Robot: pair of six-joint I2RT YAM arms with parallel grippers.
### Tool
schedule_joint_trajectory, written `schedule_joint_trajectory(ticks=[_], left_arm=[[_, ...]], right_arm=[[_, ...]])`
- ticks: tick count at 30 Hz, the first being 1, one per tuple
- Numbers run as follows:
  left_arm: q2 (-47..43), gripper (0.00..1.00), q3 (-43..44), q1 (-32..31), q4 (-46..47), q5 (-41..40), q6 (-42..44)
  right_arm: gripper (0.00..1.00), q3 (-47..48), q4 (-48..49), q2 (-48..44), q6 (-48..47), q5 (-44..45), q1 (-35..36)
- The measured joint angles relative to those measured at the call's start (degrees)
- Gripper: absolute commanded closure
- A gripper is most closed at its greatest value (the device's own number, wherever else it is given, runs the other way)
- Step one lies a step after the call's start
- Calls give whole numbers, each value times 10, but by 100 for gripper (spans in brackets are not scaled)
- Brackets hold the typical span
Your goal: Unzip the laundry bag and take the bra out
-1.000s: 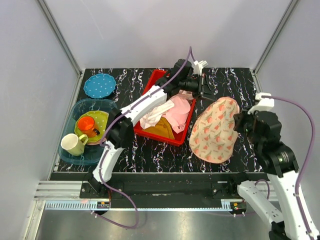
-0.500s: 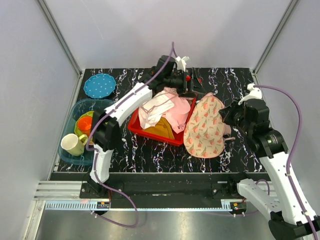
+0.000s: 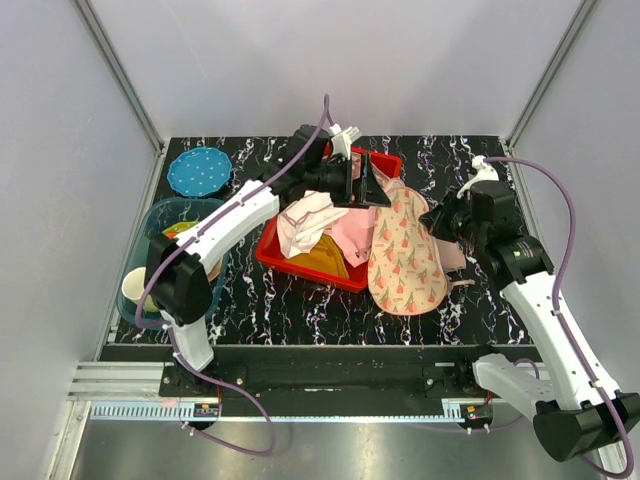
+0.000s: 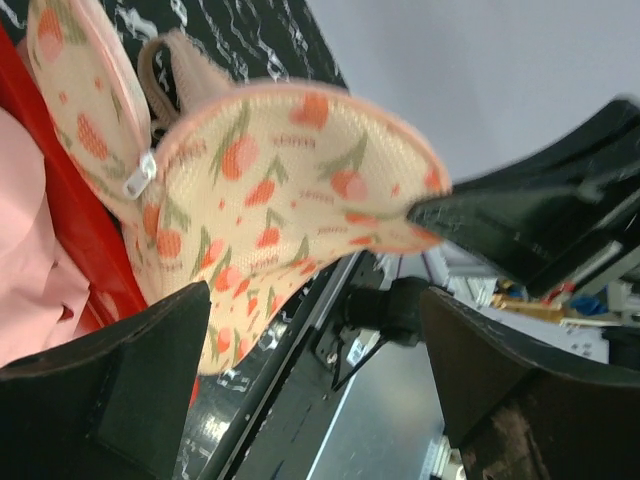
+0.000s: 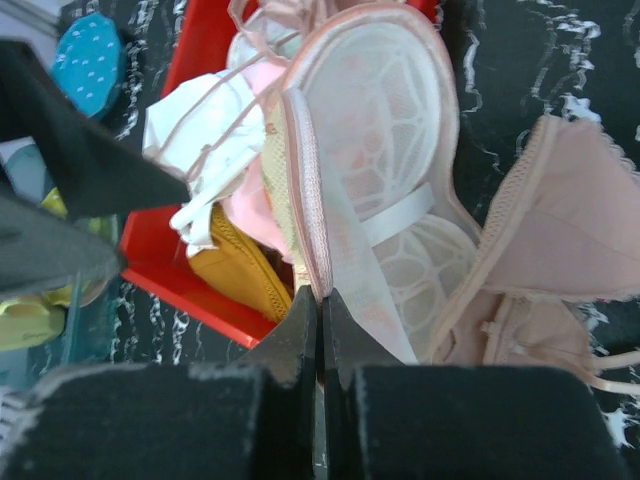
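pinching the pink-trimmed edge of the unzipped laundry bag [image 3: 405, 262] with the right gripper [image 5: 320, 300], clamped tight on the fabric. hanging from the right gripper beside the right rim of the red bin [image 3: 300, 266]. holding nothing in the left gripper [image 3: 366, 187], spread wide by the bag's upper end. lying on the bench against the bag's right side: the bra [image 5: 560, 250].

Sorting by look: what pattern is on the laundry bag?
The laundry bag is peach-cream with small red-orange flowers and pink trim, clearest in the left wrist view.
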Motion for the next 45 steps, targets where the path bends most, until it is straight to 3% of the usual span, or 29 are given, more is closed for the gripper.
schedule_joint_trajectory(ticks=[5, 13, 20, 22, 23, 24, 25, 26, 28, 31, 39, 45], left_arm=[[-42, 11, -61, -17, -16, -15, 36], [-47, 10, -123, -29, -28, -61, 84], [19, 18, -99, -36, -3, -65, 88], [53, 32, -72, -42, 0, -65, 86], [70, 39, -60, -44, 5, -65, 83], [87, 47, -49, -46, 10, -65, 79], [96, 66, -44, -47, 13, -64, 73], [106, 75, -39, -49, 14, -64, 71], [116, 91, -36, -50, 17, -63, 61], [118, 100, -36, -50, 17, -64, 58], [118, 100, -35, -50, 17, -66, 54], [118, 100, -35, -52, 17, -66, 53]], right_arm=[[100, 4, -14, 9, 0, 45, -9], [100, 10, -17, 31, 0, 45, -14], [100, 9, -17, 25, 1, 24, -14], [84, 8, -17, 26, 2, 13, -14], [45, 7, -17, 27, 2, 6, -14], [34, 7, -18, 30, 0, -3, -14], [29, 8, -21, 37, -4, -10, -14], [14, 10, -27, 44, -9, -13, -14], [7, 17, -54, 68, -20, -1, -14], [7, 17, -86, 74, -20, 50, -27], [11, -35, -78, -35, 44, 136, -177], [12, -137, -46, 12, 128, 84, -316]])
